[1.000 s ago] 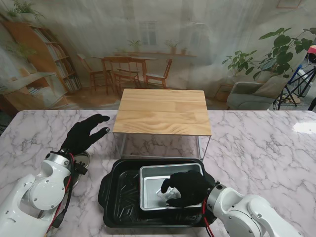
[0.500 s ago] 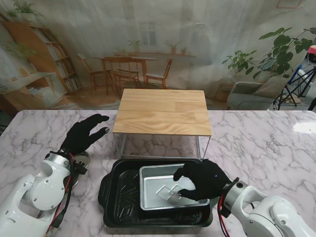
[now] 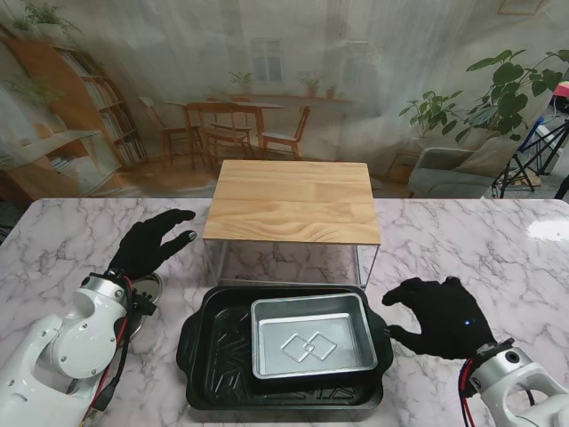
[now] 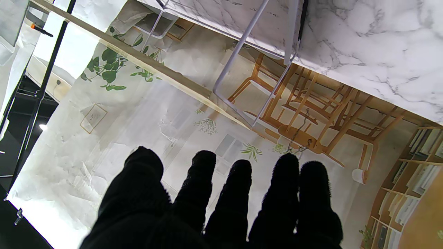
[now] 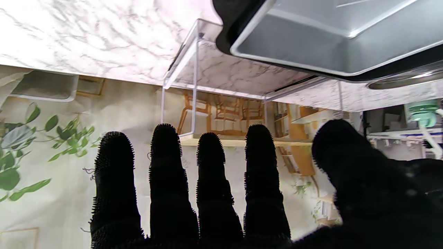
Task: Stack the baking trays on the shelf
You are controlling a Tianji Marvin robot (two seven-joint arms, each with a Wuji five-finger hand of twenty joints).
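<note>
Stand view: silver tray (image 3: 311,346) nested in black tray (image 3: 206,351) on marble table (image 3: 462,240), nearer to me than wooden shelf (image 3: 293,202); right hand (image 3: 442,318) spread, empty, beside black tray; left hand (image 3: 151,240) spread, empty.
Left wrist: fingers (image 4: 238,186) apart, shelf legs (image 4: 242,45) beyond.
Right wrist: fingers (image 5: 207,166) splayed, grasping nothing.

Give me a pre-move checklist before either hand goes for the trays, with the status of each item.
1. Silver tray sits nested inside the black tray: ok.
2. Right hand is free, fingers spread, beside the black tray on its right: ok.
3. Left hand is free, open, left of the shelf: ok.
4. Wooden shelf top has nothing on it: ok.
5. Trays on the shelf: not ok, both sit on the marble table in front of it.
6. Whether the black tray fits on the shelf top: cannot tell.
</note>
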